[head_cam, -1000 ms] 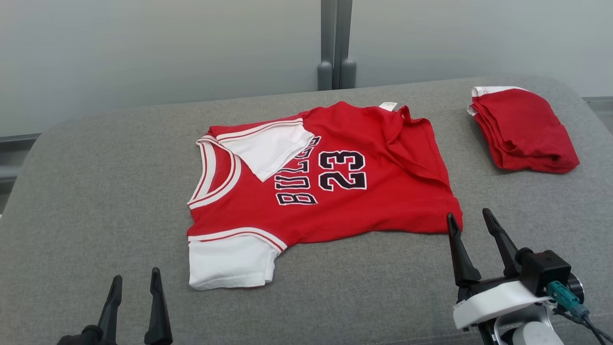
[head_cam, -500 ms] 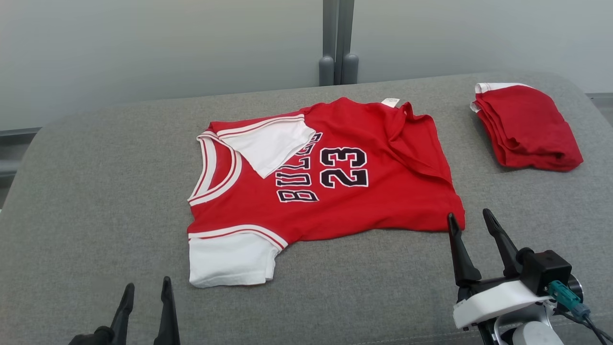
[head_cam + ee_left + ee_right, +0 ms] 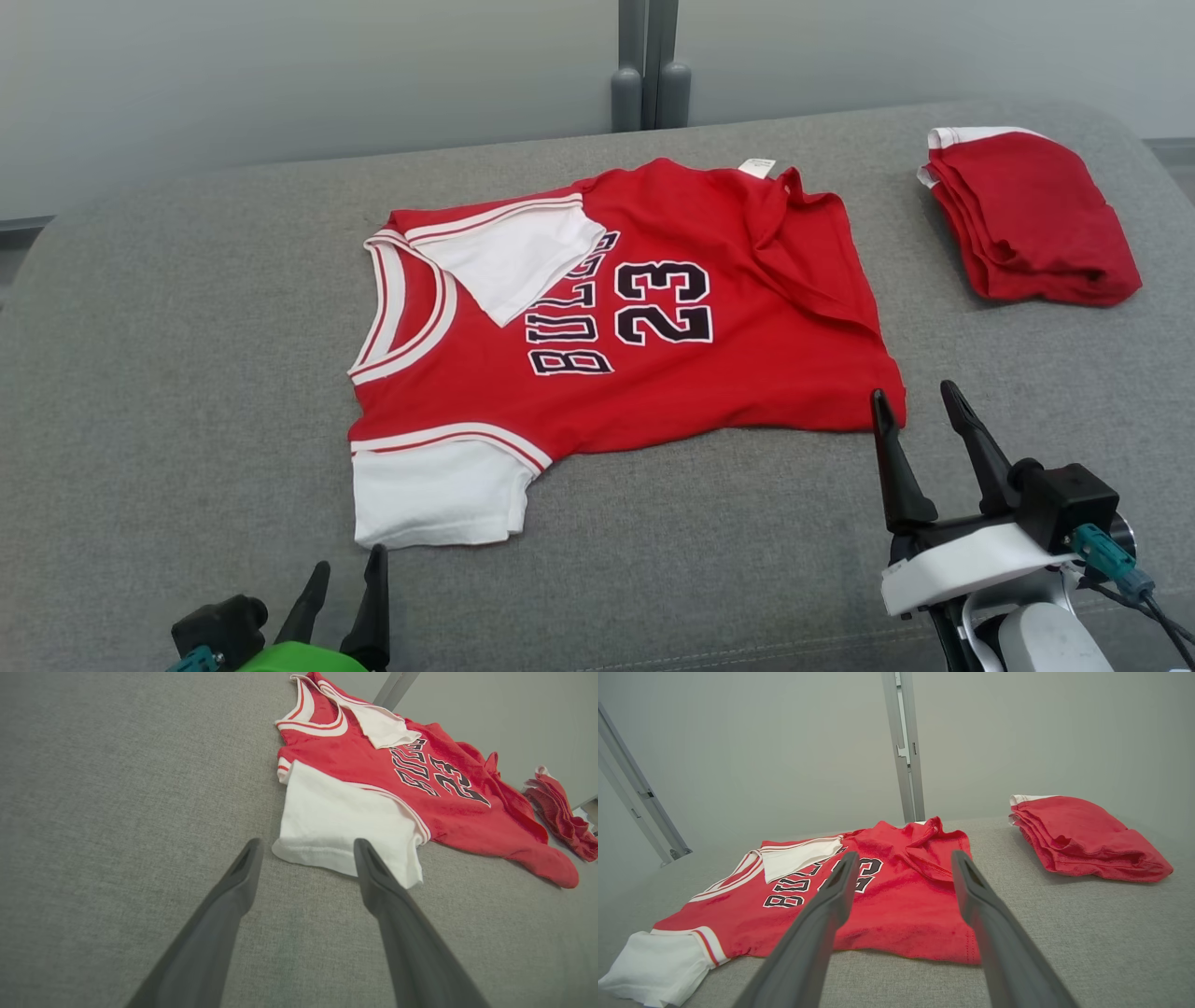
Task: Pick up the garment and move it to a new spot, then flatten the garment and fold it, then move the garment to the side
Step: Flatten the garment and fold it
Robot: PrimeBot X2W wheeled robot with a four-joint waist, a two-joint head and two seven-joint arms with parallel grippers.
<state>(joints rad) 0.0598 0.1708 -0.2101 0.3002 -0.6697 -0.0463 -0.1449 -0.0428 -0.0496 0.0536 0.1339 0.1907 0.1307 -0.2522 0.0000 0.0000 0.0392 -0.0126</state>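
Left tool (image 3: pixel 349 558) just crept up to the red basketball jersey's (image 3: pixel 672 392) white sleeve (image 3: pixel 434 495); right tool (image 3: pixel 912 392) parked at the hem, both gaping wide, grab's next I reckon.

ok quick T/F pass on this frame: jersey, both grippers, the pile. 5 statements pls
1. The jersey lies print-up on the cushion. True.
2. The left gripper is shut on a sleeve. False: it is open and holds nothing, with its tips by the near white sleeve.
3. The right gripper is open, by the jersey's hem corner. True.
4. The pile sits on the robot's left. False: it is at the far right.
5. The pile overlaps the jersey. False: bare cushion shows between them.
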